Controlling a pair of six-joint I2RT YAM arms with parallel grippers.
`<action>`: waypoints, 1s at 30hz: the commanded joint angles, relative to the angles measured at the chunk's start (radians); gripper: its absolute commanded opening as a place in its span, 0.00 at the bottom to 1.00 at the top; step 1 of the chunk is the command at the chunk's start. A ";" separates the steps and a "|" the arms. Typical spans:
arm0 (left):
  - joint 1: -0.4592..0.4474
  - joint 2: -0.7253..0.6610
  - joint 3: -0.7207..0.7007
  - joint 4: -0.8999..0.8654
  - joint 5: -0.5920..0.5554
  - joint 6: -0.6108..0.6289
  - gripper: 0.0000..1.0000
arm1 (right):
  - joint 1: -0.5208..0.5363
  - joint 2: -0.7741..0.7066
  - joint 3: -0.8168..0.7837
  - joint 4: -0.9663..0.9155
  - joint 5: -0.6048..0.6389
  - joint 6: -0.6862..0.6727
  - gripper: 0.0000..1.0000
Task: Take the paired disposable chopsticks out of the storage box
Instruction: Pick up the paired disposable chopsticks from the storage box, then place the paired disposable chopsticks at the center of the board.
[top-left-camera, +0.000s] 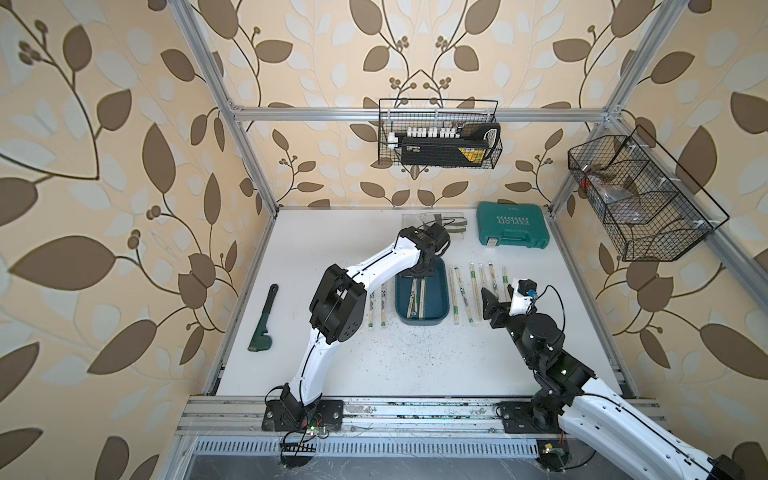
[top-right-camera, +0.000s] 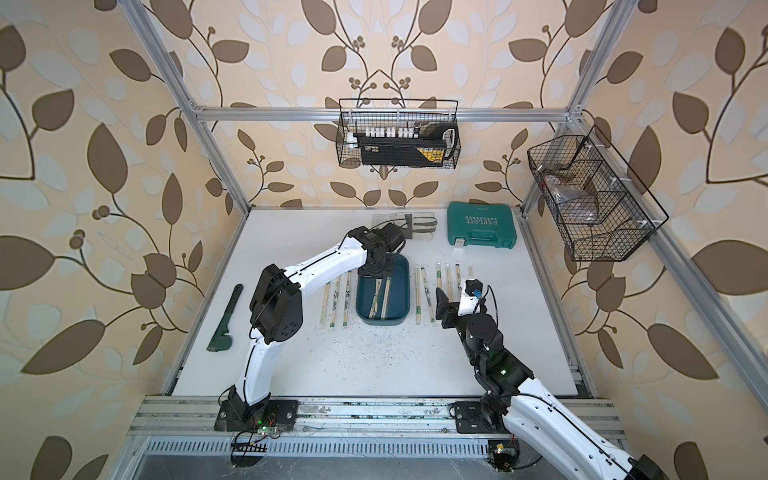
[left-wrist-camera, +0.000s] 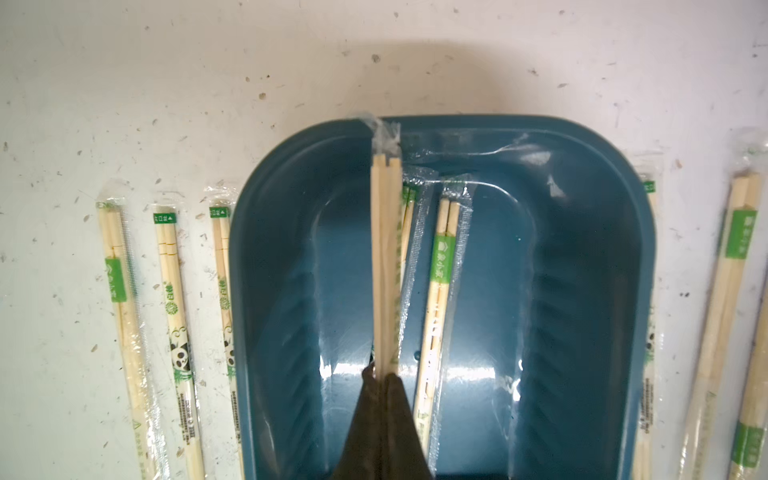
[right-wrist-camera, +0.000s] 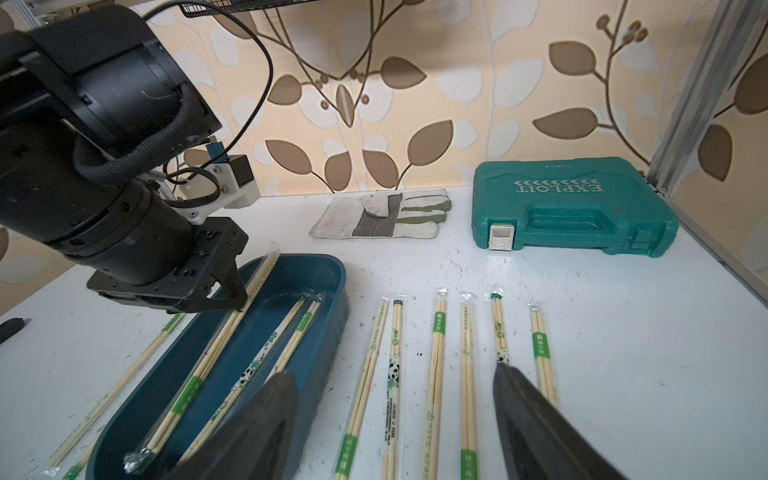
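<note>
Handling: the paired disposable chopsticks (left-wrist-camera: 384, 257) looked light, stiff and slippery in their wrapping; probably best pinched across both sticks.
Left gripper (left-wrist-camera: 382, 376): clamped on one pair at the box's 12 o'clock end.
Right gripper (right-wrist-camera: 392, 376): jaws apart, empty.
Storage box (left-wrist-camera: 648, 249): held that pair plus two more; others lay on the worktop (top-left-camera: 374, 365) at 3 and 9 o'clock.

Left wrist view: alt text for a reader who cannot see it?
The left gripper, jaws shut, pinches one sleeved chopstick pair inside the teal storage box. Two more pairs lie beside it; other pairs lie on the white table flanking the box.
</note>
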 joint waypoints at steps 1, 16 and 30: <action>-0.012 -0.049 0.043 -0.032 0.014 0.036 0.00 | 0.003 -0.006 0.012 -0.002 0.013 0.000 0.77; 0.096 -0.303 -0.096 -0.068 0.064 0.107 0.00 | 0.003 0.000 0.014 -0.001 0.009 -0.004 0.77; 0.343 -0.518 -0.557 0.124 0.081 0.367 0.00 | 0.003 0.000 0.013 0.001 0.008 -0.002 0.77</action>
